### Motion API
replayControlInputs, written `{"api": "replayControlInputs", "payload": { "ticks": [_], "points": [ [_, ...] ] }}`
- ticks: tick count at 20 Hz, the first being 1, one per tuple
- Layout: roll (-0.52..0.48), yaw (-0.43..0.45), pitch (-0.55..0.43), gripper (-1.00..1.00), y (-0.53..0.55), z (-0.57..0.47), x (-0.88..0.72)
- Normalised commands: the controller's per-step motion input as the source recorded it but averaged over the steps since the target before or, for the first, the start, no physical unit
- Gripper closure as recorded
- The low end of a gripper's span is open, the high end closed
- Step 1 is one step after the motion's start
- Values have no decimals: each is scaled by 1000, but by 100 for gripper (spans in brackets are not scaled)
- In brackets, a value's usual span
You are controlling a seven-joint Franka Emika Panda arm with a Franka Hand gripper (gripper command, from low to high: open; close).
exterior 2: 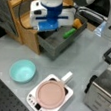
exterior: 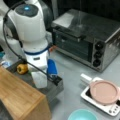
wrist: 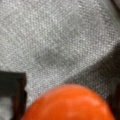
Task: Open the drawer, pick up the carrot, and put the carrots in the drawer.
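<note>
Grey countertop and a pulled-out drawer [exterior 2: 55, 44] set the scene. Starting at the gripper [wrist: 66, 110], its fingers [wrist: 12, 95] flank the carrot [wrist: 68, 103] low over the drawer's grey floor; they are pinching it. This stubby orange toy looks light, rigid and smooth, best taken across its middle. In both front views the arm's wrist blocks the fingertips and carrot. A green vegetable [exterior 2: 69, 33] and yellow-orange pepper [exterior 2: 77, 23] lie towards the drawer's far corner, and a toaster oven [exterior: 86, 37] stands behind.
</note>
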Motion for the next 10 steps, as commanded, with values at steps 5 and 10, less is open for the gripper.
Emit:
{"api": "replayControlInputs", "payload": {
  "ticks": [5,10],
  "points": [
    [14,344,-49,100,110,86,-55],
    [56,377,-27,100,227,38,-86]
  ]
}}
